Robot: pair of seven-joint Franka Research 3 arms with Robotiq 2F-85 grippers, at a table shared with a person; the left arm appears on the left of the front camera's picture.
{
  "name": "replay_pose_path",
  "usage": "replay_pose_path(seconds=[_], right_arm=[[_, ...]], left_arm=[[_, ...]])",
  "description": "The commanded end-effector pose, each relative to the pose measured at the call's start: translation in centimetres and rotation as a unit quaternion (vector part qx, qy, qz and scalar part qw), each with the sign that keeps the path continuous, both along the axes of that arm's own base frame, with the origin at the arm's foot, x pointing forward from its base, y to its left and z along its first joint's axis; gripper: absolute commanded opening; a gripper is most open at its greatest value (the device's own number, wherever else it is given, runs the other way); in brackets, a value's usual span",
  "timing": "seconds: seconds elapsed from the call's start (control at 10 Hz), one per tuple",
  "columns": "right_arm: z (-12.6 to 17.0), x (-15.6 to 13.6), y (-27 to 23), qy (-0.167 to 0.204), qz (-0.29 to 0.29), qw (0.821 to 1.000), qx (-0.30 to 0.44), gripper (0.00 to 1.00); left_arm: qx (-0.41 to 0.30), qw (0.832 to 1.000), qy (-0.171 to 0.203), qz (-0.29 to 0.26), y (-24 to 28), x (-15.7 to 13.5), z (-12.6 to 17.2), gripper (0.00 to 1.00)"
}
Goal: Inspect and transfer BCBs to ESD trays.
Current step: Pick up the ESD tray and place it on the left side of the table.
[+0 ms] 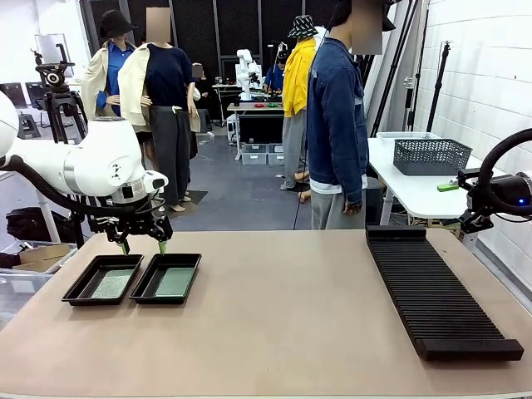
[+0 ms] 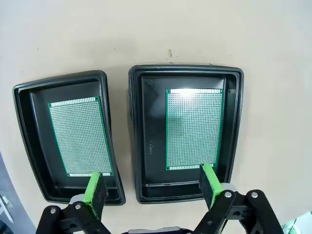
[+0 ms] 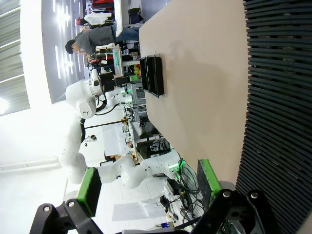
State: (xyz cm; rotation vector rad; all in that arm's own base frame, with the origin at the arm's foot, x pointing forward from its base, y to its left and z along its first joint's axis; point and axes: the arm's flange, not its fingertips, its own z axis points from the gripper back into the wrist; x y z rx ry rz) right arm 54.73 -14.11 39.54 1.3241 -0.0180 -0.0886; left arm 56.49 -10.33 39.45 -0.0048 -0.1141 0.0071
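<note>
Already each of the ESD trays (image 2: 185, 73) holds a BCB (image 2: 194, 127); left gripper (image 2: 153, 187) hangs open above, fingertips overlapping the trays' far rims; right gripper (image 3: 148, 183) open too.

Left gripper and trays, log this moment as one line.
left gripper: open, above trays | trays: side by side, one BCB each | right gripper: open, by rack

Two glossy black ESD trays (image 2: 139, 141) sit near the left edge of the tan table (image 1: 283, 332), each holding a green BCB (image 2: 194, 129) dotted with a fine pale grid. A matte black ribbed rack (image 1: 436, 295) lies along the right edge.
</note>
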Motion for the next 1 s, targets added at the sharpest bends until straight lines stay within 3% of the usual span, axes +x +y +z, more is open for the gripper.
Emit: replay_pose_path(seconds=[0.0, 0.8, 0.9], right_arm=[[0.0, 0.0, 0.1, 0.002, 0.008, 1.000, -0.002, 1.00], [0.0, 0.0, 0.1, 0.002, 0.008, 1.000, -0.002, 1.00], [0.0, 0.0, 0.1, 0.002, 0.008, 1.000, -0.002, 1.00]], left_arm=[[0.000, 1.000, -0.002, 0.001, 0.2, 0.0, 0.3, 1.00], [0.000, 1.000, 0.000, 0.000, 0.0, 0.0, 0.0, 1.00], [-0.024, 0.999, 0.005, -0.021, -0.5, -1.4, 0.5, 1.00]])
